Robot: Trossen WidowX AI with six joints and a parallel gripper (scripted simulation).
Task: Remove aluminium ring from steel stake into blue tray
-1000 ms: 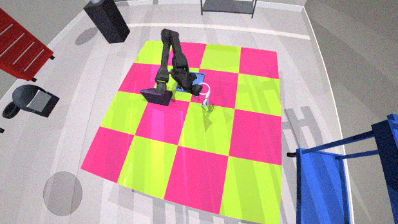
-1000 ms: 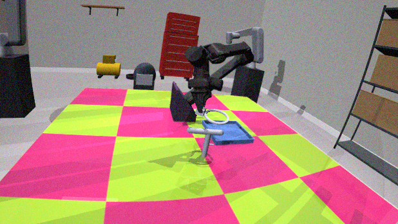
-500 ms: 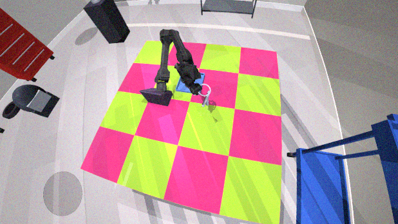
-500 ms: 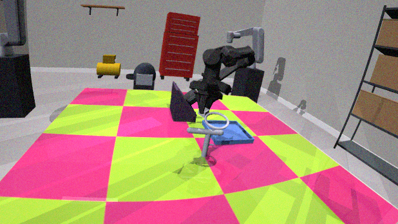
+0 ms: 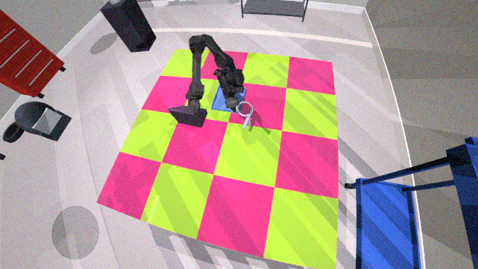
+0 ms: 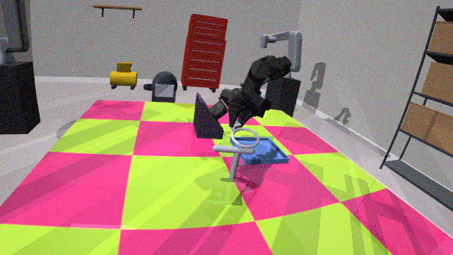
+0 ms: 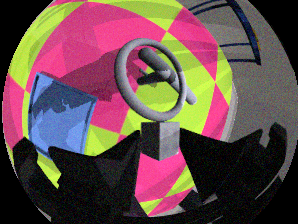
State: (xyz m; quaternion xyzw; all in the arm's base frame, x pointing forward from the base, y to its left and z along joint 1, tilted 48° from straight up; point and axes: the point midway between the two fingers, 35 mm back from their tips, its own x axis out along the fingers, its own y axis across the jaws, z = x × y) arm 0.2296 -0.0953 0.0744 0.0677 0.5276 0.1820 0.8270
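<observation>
Nearest in the exterior view, the stake [image 5: 246, 123] [image 6: 234, 166] [image 7: 157, 61] stood upright off the blue tray [image 5: 220, 102] [image 6: 269, 160] [image 7: 62, 120], near side, nothing around its post; the ring [image 5: 252, 109] [image 6: 245, 146] [image 7: 119, 75] hung in the air just past the cross-bar, off the tray's stake-side corner; looked free, though how much air it had over bar and tray I couldn't tell.

Gripper [image 5: 233, 104] [image 6: 236, 122] [image 7: 158, 133] was clamped on the welded tab [image 6: 236, 125] [image 7: 159, 140], ring sticking out from the fingers on the side away from the tray in the top view; wrist view had the tray off to the left.

My read: extraction done, transfer next; the move needed to go trayward, away from the stake, judged on ring centre, not fingertips; level it before lowering, else it could land across the tray rim.
</observation>
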